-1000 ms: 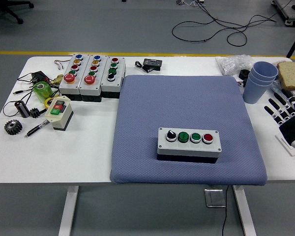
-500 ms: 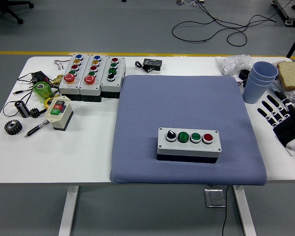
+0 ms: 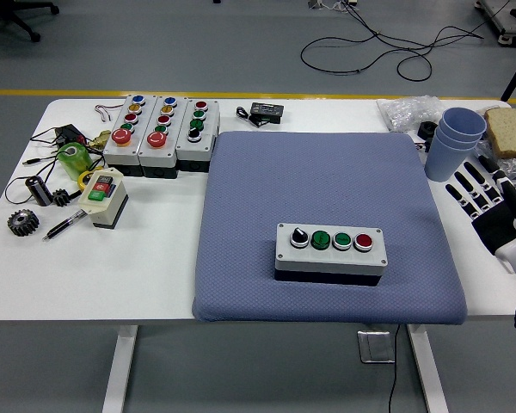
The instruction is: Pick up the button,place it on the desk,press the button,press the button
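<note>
A grey button box (image 3: 330,250) lies on the blue mat (image 3: 327,181) near its front edge. Its top carries a black knob, two green buttons and a red button in a row. My right hand (image 3: 482,194) hovers over the white table to the right of the mat, fingers spread and holding nothing. It is well clear of the box, about a hand's length to its right. The left arm does not show.
Three more button boxes (image 3: 161,133) stand at the back left, with a small two-button switch (image 3: 102,197), gears, a pen and green tape nearby. Stacked blue cups (image 3: 454,142), a slice of bread (image 3: 509,131) and a plastic bag (image 3: 407,112) sit at the back right.
My right hand has moved left and slightly forward, toward the mat. The button box has stayed where it was.
</note>
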Robot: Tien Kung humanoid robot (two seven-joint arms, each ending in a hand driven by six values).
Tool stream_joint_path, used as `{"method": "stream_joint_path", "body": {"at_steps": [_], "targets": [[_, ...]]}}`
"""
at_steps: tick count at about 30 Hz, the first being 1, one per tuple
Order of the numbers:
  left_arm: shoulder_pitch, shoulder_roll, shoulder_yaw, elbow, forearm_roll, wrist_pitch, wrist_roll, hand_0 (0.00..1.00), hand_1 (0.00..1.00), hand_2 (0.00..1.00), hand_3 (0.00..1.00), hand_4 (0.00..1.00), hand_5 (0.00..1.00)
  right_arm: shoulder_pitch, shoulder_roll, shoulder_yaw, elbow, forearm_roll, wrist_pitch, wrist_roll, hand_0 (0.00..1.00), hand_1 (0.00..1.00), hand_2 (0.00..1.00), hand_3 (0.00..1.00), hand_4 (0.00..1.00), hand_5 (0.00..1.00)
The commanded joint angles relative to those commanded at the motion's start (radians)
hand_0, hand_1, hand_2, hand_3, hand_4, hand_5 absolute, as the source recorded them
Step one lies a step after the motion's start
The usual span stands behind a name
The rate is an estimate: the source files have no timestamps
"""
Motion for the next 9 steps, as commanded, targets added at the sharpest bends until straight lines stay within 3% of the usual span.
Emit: {"method": "stream_joint_path", "body": {"at_steps": [9], "targets": [[-0.005, -0.003, -0.007, 0.0, 0.001, -0.001, -0.003, 0.445, 0.587, 0.736, 0.706, 0.474, 0.793, 0.004, 0.001, -0.024, -0.004, 0.004, 0.06, 0.013, 0.673, 0.616, 0.641, 0.624, 0.725, 0.252]]}}
